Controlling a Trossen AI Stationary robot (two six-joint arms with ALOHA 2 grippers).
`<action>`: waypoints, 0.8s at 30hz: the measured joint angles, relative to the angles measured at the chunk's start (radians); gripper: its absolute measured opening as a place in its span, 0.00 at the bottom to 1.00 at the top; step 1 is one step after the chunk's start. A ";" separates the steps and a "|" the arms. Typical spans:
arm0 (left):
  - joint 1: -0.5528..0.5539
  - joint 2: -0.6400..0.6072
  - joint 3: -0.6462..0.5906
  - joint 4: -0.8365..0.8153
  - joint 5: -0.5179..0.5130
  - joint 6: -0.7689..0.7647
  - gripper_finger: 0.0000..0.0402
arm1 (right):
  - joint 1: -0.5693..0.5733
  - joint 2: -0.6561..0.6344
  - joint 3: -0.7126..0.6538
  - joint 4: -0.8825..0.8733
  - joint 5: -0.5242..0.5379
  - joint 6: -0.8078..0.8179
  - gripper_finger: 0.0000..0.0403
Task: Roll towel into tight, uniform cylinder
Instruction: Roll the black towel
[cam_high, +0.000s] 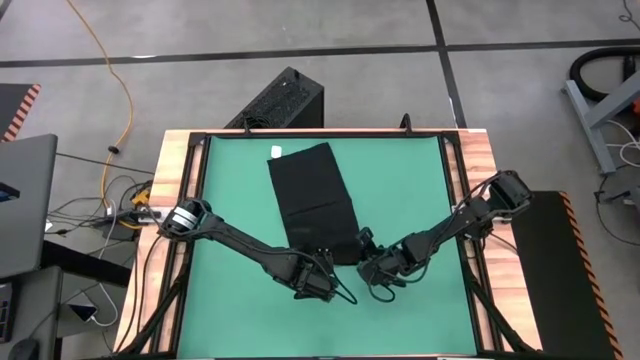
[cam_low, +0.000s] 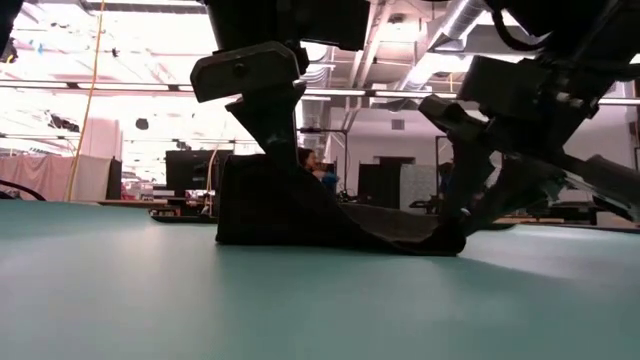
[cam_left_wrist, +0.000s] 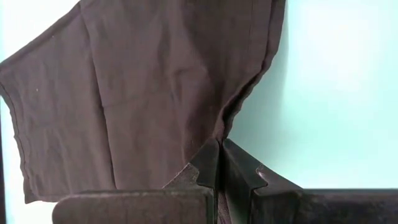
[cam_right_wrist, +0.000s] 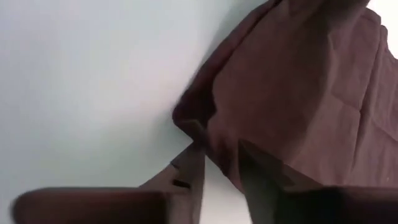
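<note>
Towel: I see the plain black soft cloth towel (cam_high: 312, 198) flat on the green table mat (cam_high: 410, 190).
Left tool (cam_left_wrist: 219, 163): pinched shut on towel's near edge.
Right tool (cam_right_wrist: 219, 163): narrowly parted around the neighbouring corner.

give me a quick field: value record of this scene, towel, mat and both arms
towel: black cloth lying flat on the mat, white tag at the far corner, near edge lifted
mat: green, covers the table top
left gripper: at the towel's near left corner, fingers shut on the cloth
right gripper: at the near right corner, fingers either side of a cloth fold, gap still showing
rolling: not yet begun, no roll visible
black ribbed box: on the floor beyond the table
</note>
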 joint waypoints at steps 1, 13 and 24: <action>0.000 0.000 0.000 0.000 0.000 0.000 0.00 | 0.000 0.000 0.000 -0.002 0.000 0.000 0.22; -0.001 0.000 0.000 -0.021 0.016 -0.004 0.00 | 0.035 -0.067 0.000 0.001 0.103 0.066 0.01; -0.039 -0.016 0.002 -0.039 0.021 0.018 0.00 | 0.053 -0.377 0.000 -0.123 0.155 0.227 0.00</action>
